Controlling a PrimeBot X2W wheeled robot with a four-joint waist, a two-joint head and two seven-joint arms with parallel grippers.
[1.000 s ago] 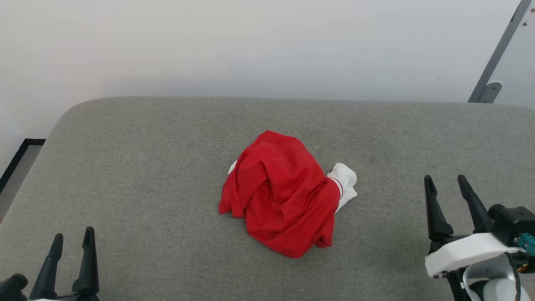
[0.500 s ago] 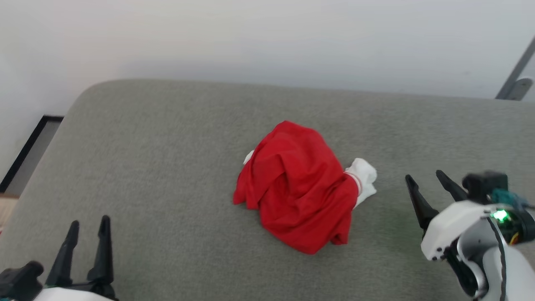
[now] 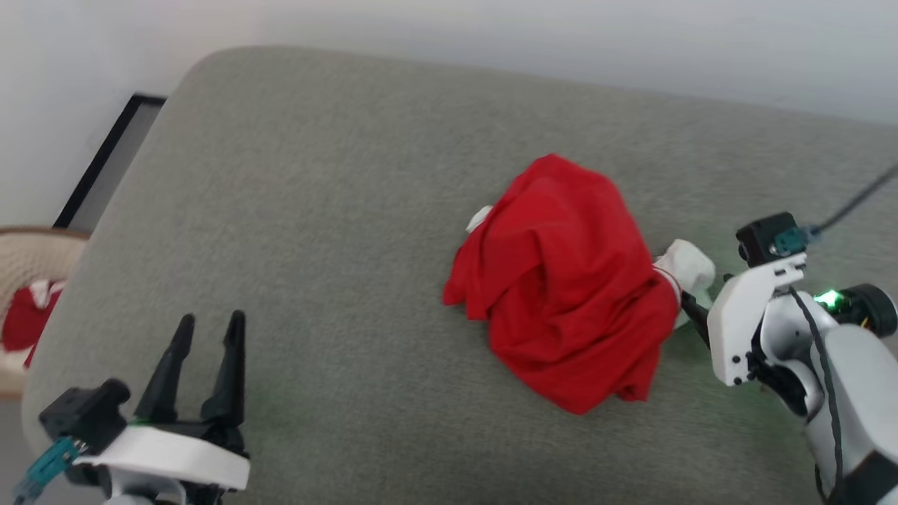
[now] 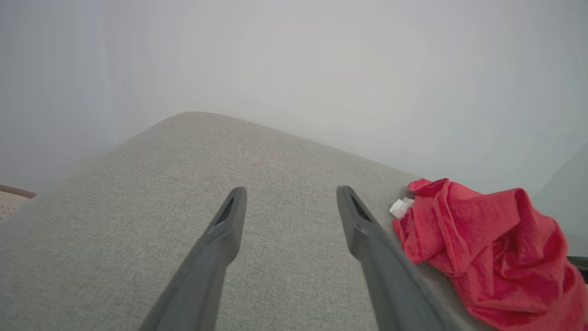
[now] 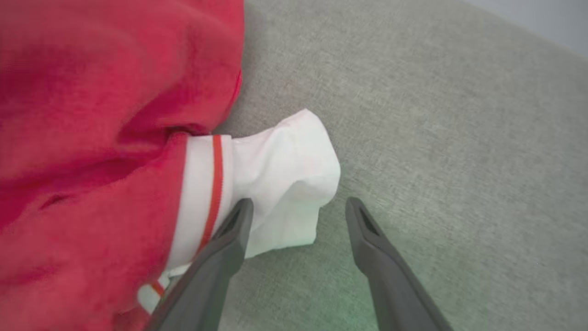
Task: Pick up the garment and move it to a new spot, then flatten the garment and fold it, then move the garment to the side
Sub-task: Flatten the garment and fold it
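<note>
Right end effector (image 5: 297,204) has neared the garment (image 3: 568,280), spread beside its white cuff (image 5: 285,174).

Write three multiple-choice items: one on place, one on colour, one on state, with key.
1. Where does the garment lie? A. on the grey cushion B. on the floor C. on a hook
2. What colour is the sleeve end by the right gripper? A. black B. white C. blue
3. The left gripper is: A. shut on cloth B. shut, empty C. open, empty
1 A: it lies crumpled on the upholstery. 2 B: white beyond a red stripe. 3 C: spread wide over bare cushion.
</note>
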